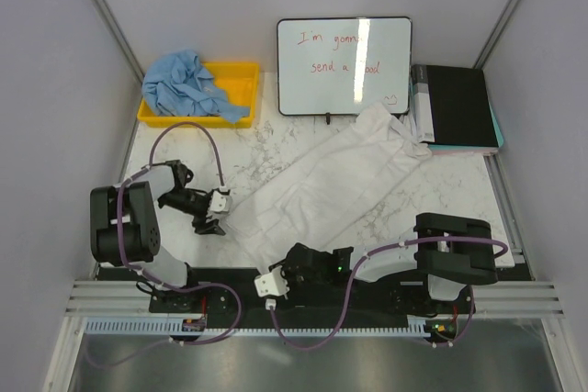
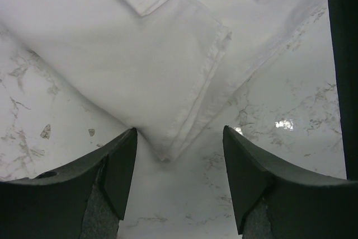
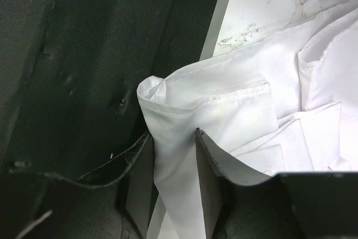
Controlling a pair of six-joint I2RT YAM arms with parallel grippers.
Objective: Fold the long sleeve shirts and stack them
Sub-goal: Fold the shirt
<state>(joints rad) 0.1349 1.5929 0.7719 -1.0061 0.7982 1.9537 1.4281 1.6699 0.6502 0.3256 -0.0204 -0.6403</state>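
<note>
The white long sleeve shirt (image 1: 331,181) lies spread diagonally across the marble table. The light blue long sleeve shirt (image 1: 184,84) is bunched in the yellow bin (image 1: 241,75) at the back left. My left gripper (image 1: 213,218) is open at the white shirt's near-left corner. In the left wrist view that corner (image 2: 165,152) sits just ahead of the gap of the gripper (image 2: 179,130), with nothing held. My right gripper (image 1: 268,274) is at the shirt's hem by the table's near edge. In the right wrist view its jaws (image 3: 172,132) are partly open around a fold of the white cloth (image 3: 224,110).
A whiteboard (image 1: 344,66) with red writing stands at the back centre. A black binder (image 1: 455,107) lies at the back right. The black arm mount (image 3: 84,54) runs along the table's near edge beside my right gripper. Grey walls enclose the sides.
</note>
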